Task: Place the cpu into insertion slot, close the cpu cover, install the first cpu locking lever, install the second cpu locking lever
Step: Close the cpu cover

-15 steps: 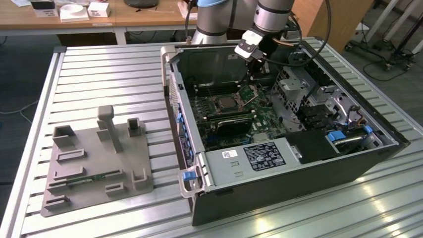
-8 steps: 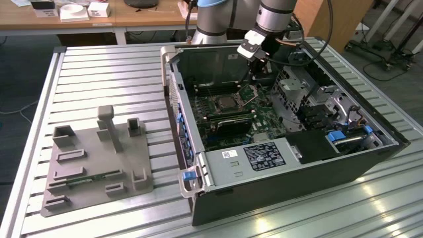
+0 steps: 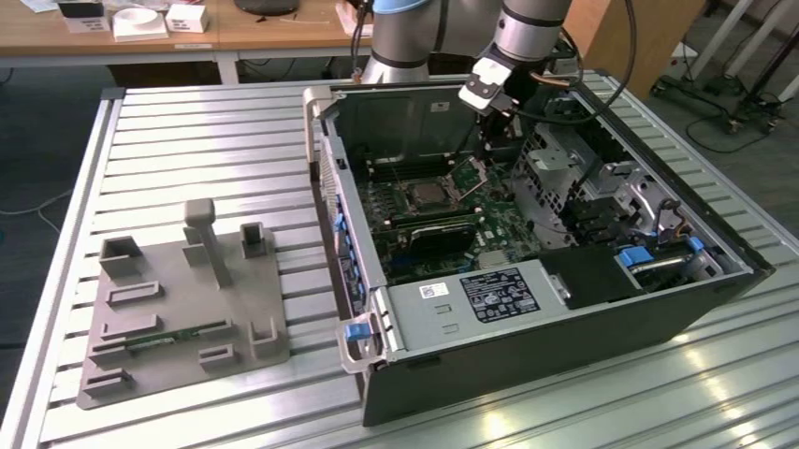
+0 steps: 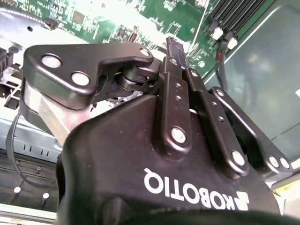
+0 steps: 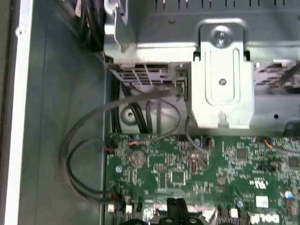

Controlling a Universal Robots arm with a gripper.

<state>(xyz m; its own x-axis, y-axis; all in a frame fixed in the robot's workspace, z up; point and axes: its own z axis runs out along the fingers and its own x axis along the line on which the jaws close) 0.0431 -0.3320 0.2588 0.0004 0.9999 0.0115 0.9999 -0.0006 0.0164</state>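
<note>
In the exterior view the open computer case (image 3: 374, 374) lies on its side on the slatted table. The cpu (image 3: 428, 195), a small silver-grey square, sits in its socket on the green motherboard (image 3: 500, 224). Just right of the socket the cpu cover (image 3: 476, 169) stands tilted up, a thin metal frame. My gripper (image 3: 495, 131) reaches down into the case directly above the raised cover, apart from the cpu. In the second wrist view its black fingers (image 4: 174, 70) are pressed together over the motherboard (image 4: 117, 23), with nothing seen between them. The fingertips (image 5: 174, 206) also show at the edge of the first wrist view.
A grey box with a white label (image 3: 493, 295) fills the case's near end. A metal drive cage (image 3: 587, 182) stands on the exterior view's right of the socket. Loose cables (image 5: 84, 154) and a metal bracket (image 5: 220, 79) lie near the board. A grey fixture plate (image 3: 187, 309) rests on the table.
</note>
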